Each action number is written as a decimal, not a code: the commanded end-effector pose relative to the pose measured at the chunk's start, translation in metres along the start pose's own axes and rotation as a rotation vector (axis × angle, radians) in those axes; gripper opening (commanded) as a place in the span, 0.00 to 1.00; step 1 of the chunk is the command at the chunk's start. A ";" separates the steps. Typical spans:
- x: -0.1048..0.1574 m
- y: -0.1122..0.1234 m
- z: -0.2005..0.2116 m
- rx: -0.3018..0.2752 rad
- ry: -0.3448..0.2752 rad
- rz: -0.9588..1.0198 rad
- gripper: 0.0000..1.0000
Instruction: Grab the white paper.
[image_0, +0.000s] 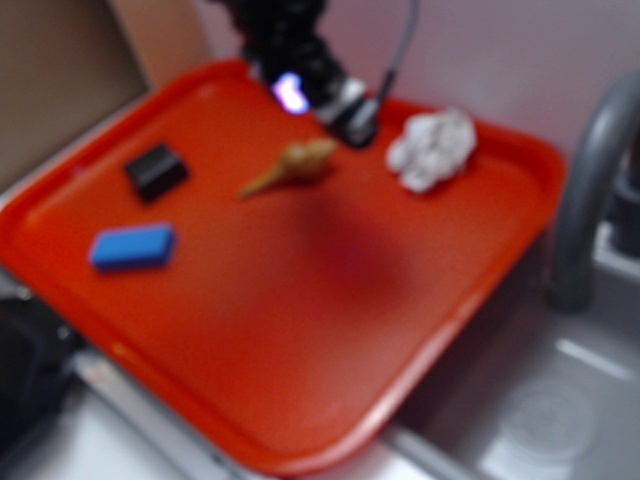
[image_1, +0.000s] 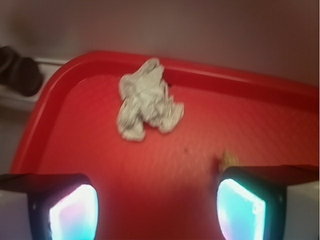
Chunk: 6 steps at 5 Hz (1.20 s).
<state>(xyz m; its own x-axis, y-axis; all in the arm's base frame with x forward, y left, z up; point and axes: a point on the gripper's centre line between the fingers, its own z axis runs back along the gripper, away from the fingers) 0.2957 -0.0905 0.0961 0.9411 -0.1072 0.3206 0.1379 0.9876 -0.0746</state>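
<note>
The white paper (image_0: 432, 149) lies on the red tray (image_0: 300, 330) in the upper right of the exterior view, close to the tray's far rim. It is a lumpy crumpled wad with no strong long axis; in the wrist view it reads as slightly taller than wide, leaning a little toward the upper right of the frame.

The gripper (image_0: 355, 122) hangs over the tray in the upper middle of the exterior view, between the tan seashell (image_0: 293, 165) to its lower left and the paper to its right. It sits near the wad but clearly apart from it, with bare red tray between them.

In the wrist view the jaws stand wide apart and hold nothing: one lit pad (image_1: 72, 212) sits in the lower left corner, the other in the lower right. The white paper (image_1: 147, 100) lies above them, in the upper middle of that frame and a little left of the midline between the pads. So the wad is ahead of the open jaws, not yet between them, and a shade off centre. My judgement is that the coming move is a forward reach with a small leftward correction, then a descent to straddle the wad.

A black block (image_0: 156, 170) and a blue block (image_0: 132, 246) lie at the left of the tray, well away.
</note>
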 end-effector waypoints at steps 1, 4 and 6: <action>0.037 -0.018 -0.025 -0.011 -0.032 -0.045 1.00; 0.047 -0.022 -0.081 -0.024 0.064 -0.059 1.00; 0.040 -0.018 -0.074 0.039 0.075 -0.042 0.00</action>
<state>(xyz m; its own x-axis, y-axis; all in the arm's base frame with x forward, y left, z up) 0.3511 -0.1110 0.0232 0.9692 -0.1408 0.2022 0.1462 0.9892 -0.0119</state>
